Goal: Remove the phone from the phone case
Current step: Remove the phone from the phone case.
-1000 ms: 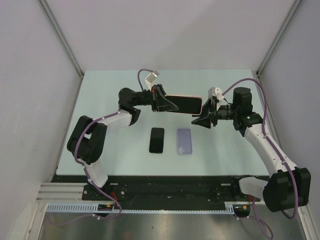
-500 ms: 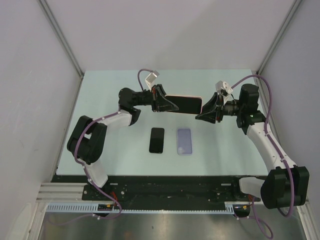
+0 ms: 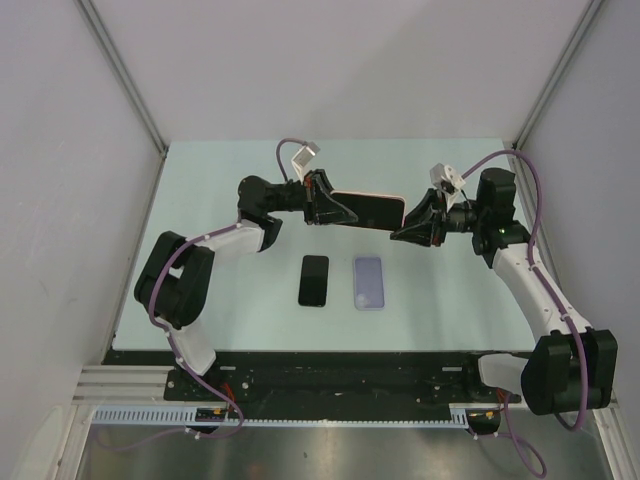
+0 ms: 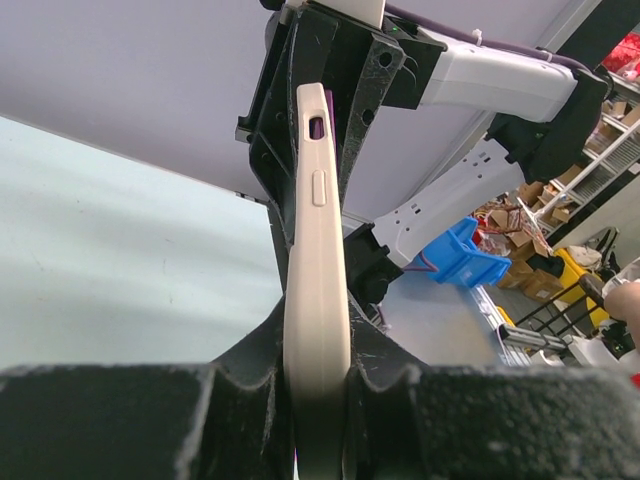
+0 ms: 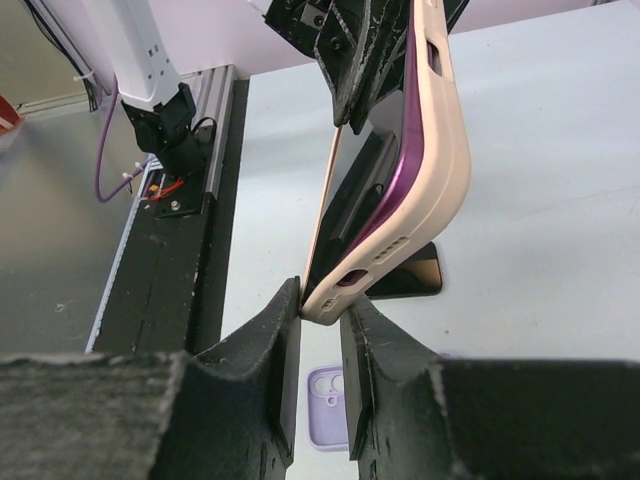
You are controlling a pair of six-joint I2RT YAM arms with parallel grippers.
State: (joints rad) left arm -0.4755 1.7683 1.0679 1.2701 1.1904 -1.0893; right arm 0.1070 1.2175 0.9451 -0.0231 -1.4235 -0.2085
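**A:** Table (image 3: 200, 200) first — what's it like?

**B:** Pale mint and flat, boxed in by plain grey-white walls (image 3: 350, 70), with metal posts (image 3: 127, 80) running up the far corners. Both arm bases sit at its near edge.

**A:** And the phone case?

**B:** The phone case (image 3: 368, 209) is held in the air over the middle of the table, its long side running left to right between the two arms. It is a cream-pink shell with a purple lining. The left gripper (image 3: 335, 208) has its fingers clamped on the left end. The right gripper (image 3: 403, 228) has its fingers drawn narrow, nipping the corner at the right end.

**A:** Is the phone out?

**B:** Only partly. From the right wrist, the shell bows away from the phone (image 5: 335, 225) at the near end, so the purple lining shows in the gap. The far end sits in the shell, inside the left gripper's hold.

**A:** Anything else about?

**B:** A black handset (image 3: 313, 280) and a lilac cover (image 3: 369, 283) lie flat side by side on the table, nearer the bases than the held case — both well apart from the grippers
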